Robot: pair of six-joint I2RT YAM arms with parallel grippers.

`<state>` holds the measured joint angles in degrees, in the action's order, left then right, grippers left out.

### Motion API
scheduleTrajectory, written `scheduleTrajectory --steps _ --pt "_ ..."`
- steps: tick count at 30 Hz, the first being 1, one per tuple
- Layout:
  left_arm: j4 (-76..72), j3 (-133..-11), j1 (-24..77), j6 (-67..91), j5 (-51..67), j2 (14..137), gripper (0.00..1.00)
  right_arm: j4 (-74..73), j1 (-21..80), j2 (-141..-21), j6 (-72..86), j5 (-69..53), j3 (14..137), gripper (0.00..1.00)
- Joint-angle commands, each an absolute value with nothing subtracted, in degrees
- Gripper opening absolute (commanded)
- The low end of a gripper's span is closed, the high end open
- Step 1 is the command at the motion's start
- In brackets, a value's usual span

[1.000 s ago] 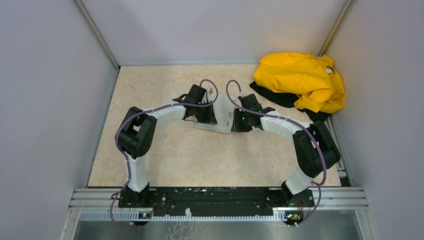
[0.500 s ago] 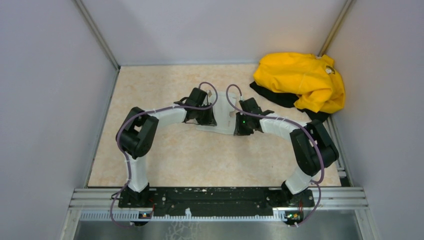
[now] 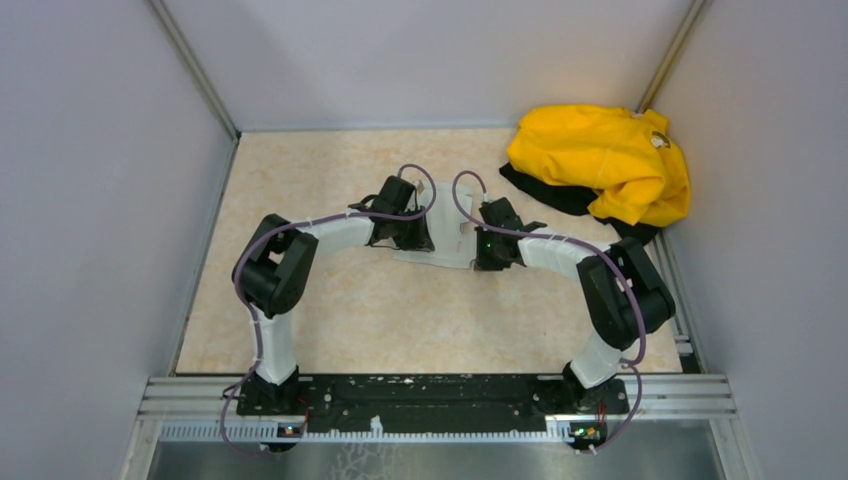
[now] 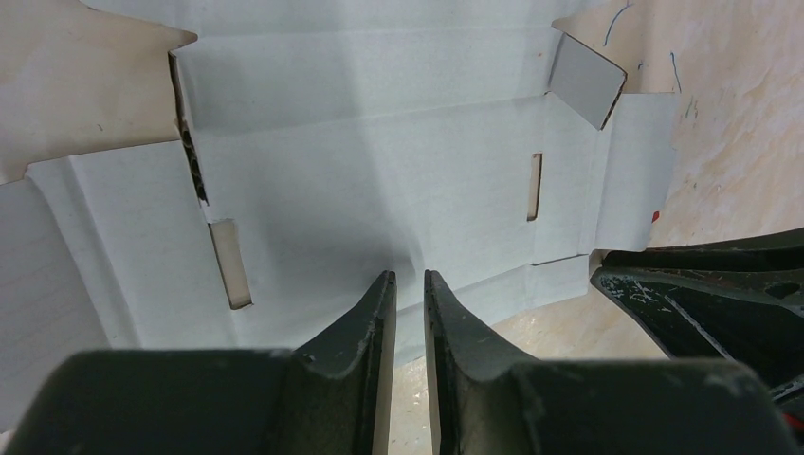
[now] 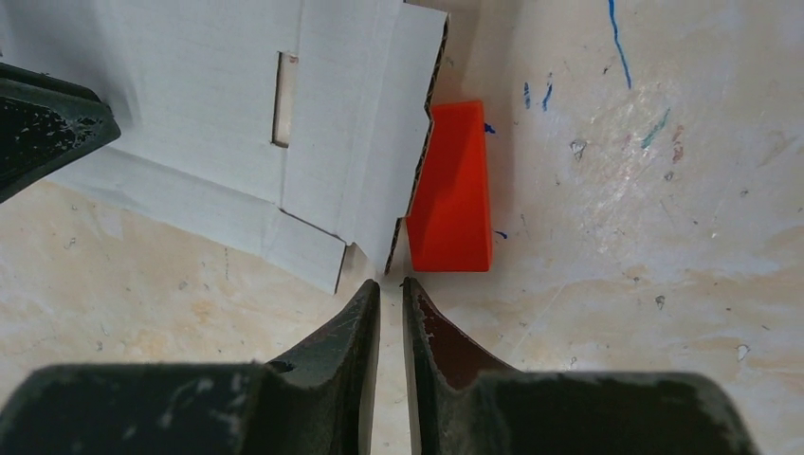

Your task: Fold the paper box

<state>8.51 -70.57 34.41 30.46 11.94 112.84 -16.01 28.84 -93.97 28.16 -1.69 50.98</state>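
The paper box [image 3: 450,236] lies as a flat pale grey-white die-cut sheet between my two grippers at mid-table. In the left wrist view the paper box [image 4: 379,180] spreads out with slots and flaps, and my left gripper [image 4: 406,275] has its tips over the sheet's near edge. Only a narrow gap separates its jaws, with nothing seen between them. My right gripper [image 5: 391,282] is also narrowed to a slit, its tips right at the corner of a raised side flap of the paper box [image 5: 218,123]. Whether they touch the flap is unclear.
A small red block [image 5: 453,199] lies against the sheet's right flap, just beyond my right fingertips. A yellow garment [image 3: 600,160] over dark cloth is heaped in the far right corner. Grey walls enclose the table on three sides.
My right gripper's jaws have narrowed, and it has edged a little outward at the sheet's right side. My left gripper lowered slightly, then held still.
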Motion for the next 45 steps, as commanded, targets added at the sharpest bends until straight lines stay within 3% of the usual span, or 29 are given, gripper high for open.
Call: scheduleTrajectory --steps 1,45 --pt "9.87 -68.98 35.24 30.56 10.33 115.57 0.24 -14.32 30.35 -95.55 28.18 -0.18 52.02 0.15" --pt "9.69 -69.21 36.26 30.07 11.38 119.51 0.23 -15.97 34.39 -98.46 30.14 0.58 63.55 0.15"
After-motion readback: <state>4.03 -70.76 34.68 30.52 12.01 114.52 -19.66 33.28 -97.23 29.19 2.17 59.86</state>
